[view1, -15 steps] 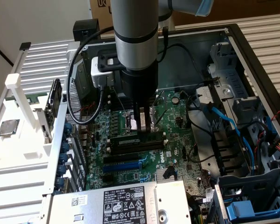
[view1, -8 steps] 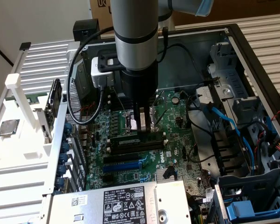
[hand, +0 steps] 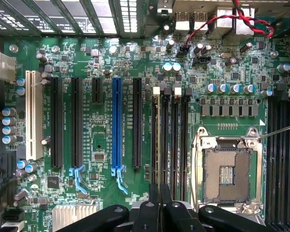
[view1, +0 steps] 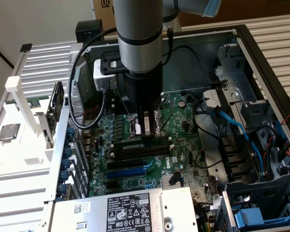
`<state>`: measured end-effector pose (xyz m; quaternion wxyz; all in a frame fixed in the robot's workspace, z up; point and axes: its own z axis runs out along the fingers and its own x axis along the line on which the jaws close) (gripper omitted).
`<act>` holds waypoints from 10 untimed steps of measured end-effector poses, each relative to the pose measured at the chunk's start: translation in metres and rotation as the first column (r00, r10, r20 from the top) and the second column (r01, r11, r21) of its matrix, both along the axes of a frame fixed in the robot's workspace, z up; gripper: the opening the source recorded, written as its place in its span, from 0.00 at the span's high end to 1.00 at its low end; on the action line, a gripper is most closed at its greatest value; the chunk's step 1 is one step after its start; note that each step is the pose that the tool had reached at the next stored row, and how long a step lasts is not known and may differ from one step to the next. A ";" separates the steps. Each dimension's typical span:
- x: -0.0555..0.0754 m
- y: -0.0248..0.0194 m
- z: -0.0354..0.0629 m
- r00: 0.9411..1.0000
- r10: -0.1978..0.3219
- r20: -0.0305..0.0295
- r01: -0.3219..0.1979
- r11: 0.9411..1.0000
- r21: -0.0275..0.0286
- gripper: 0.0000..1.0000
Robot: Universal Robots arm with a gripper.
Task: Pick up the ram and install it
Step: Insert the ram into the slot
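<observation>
Exterior view: gripper (view1: 146, 129) low inside the open computer case (view1: 261, 58), fingers pressed close on the ram (view1: 141, 145), which stands edge-up at the memory slots (view1: 140, 151) on the motherboard (view1: 183, 121). Wrist view: fingertips (hand: 159, 200) nearly together, gripping the ram's thin edge (hand: 159, 145) over the slots, beside the empty processor socket (hand: 228, 170).

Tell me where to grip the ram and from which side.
Probably mid-length on the ram's upper long edge, coming straight down and pinching its two flat faces: it stands thin on edge, with black slots close alongside.
</observation>
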<state>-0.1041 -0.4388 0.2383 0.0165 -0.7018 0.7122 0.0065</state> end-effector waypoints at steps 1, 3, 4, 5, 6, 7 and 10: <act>0.000 -0.0001 0.0000 1.000 0.000 0.000 0.000 1.000 0.000 0.88; 0.000 -0.0001 0.0000 1.000 -0.002 0.000 0.002 1.000 0.000 0.88; 0.000 -0.0002 0.0000 1.000 -0.002 0.000 0.002 1.000 0.000 0.88; 0.000 -0.0002 -0.0001 1.000 -0.004 0.000 0.004 1.000 0.000 0.88; 0.000 -0.0003 0.0000 1.000 -0.004 0.000 0.004 1.000 0.000 0.88; 0.000 -0.0004 0.0000 1.000 -0.004 0.000 0.004 1.000 0.000 0.88; 0.000 -0.0013 0.0000 1.000 -0.004 0.000 0.004 1.000 0.000 0.88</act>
